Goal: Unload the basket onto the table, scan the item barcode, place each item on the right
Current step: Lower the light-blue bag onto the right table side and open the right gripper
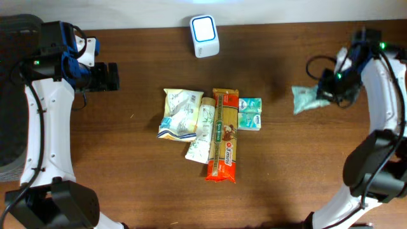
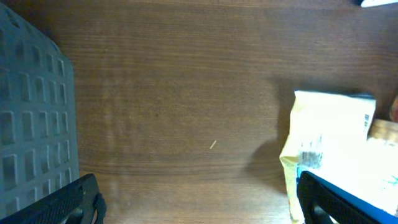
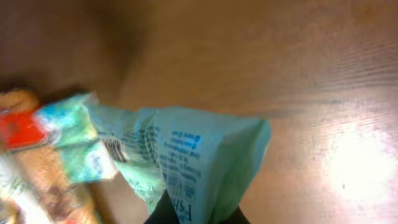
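My right gripper (image 1: 329,88) hangs over the right side of the table, shut on a pale green packet (image 1: 308,98). From the right wrist the packet (image 3: 193,155) fills the lower middle, pinched at its bottom edge by the gripper (image 3: 196,216). A small barcode (image 3: 113,150) shows on its left face. The white scanner (image 1: 205,35) stands at the far middle edge, well left of the packet. My left gripper (image 1: 109,76) is open at the far left over bare wood. Its dark fingers (image 2: 68,205) stand wide with nothing between them.
Several items lie together mid-table: a yellow-white bag (image 1: 180,113), a white pouch (image 1: 202,132), an orange pasta pack (image 1: 223,135) and green tissue packs (image 1: 249,114). A grey crate (image 2: 31,112) borders the left wrist view, with the bag (image 2: 329,137) at its right.
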Robot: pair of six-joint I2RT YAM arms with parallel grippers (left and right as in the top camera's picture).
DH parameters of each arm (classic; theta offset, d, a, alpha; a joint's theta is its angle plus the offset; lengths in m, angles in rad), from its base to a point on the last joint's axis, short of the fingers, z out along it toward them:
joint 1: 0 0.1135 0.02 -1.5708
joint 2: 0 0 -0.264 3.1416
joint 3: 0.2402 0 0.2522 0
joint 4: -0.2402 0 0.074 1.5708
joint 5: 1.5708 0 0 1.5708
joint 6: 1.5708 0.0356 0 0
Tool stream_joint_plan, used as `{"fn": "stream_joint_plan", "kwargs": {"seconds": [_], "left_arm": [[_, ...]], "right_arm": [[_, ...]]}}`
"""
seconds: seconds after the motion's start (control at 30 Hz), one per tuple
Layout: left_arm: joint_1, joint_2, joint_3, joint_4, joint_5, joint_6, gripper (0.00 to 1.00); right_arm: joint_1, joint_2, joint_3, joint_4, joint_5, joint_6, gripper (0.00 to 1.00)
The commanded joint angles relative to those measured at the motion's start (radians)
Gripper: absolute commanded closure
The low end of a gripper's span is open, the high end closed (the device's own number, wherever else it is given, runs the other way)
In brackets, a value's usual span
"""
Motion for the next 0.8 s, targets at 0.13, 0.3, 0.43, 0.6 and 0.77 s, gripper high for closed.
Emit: {"fn": "stream_joint_plan", "kwargs": {"seconds": [0.13,0.3,0.43,0.6,0.77], "left_arm": [[0.003,-0.011,0.008,0.0,0.01,-0.01,0.01],[0.002,-0.011,0.008,0.0,0.01,-0.01,0.01],[0.002,-0.011,0.008,0.0,0.01,-0.01,0.01],[0.002,-0.011,0.008,0.0,0.01,-0.01,0.01],[0.002,-0.011,0.008,0.0,0.01,-0.01,0.01]], "right_arm": [[-0.163,-0.019,-0.259,0.198,-0.094,0.019,0.96],[-0.163,-0.019,-0.26,0.215,-0.041,0.019,0.96],[-0.198,-0.019,-0.26,0.256,-0.018,0.019,0.96],[-0.2,-0.02,-0.207,0.163,-0.019,0.018,0.49],[-0.169,-0.08,0.093,-0.169,-0.057,-0.045,0.43]]}}
